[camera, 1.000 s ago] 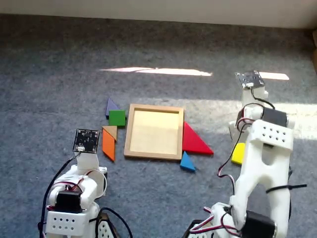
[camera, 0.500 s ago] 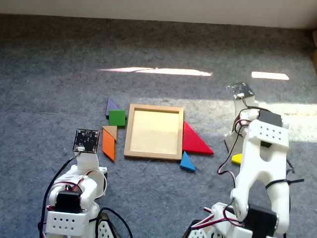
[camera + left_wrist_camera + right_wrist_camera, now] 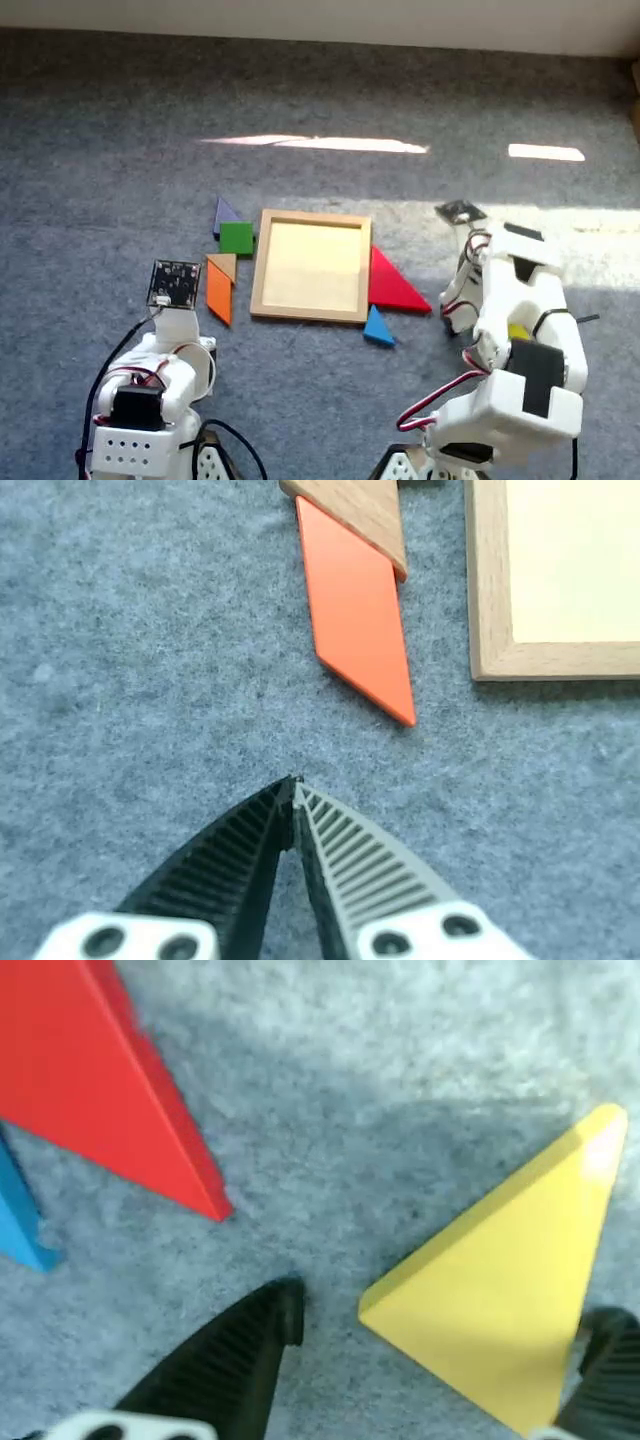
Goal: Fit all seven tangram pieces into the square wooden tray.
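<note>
Swings down and inward since a second ago, straddles the yellow triangle right of the empty tray with right jaws spread and left jaws pressed together near the orange piece; seemingly first pickup, needing a squeeze next.

Grey carpet, sunlit streaks

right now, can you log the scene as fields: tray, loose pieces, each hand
tray: wooden tray, no pieces inside
left of tray: purple triangle, green square, tan triangle, orange parallelogram
right of tray: red triangle, blue triangle, yellow triangle
left hand: shut, above the carpet near the orange parallelogram
right hand: open, a finger on each side of the yellow triangle
</note>
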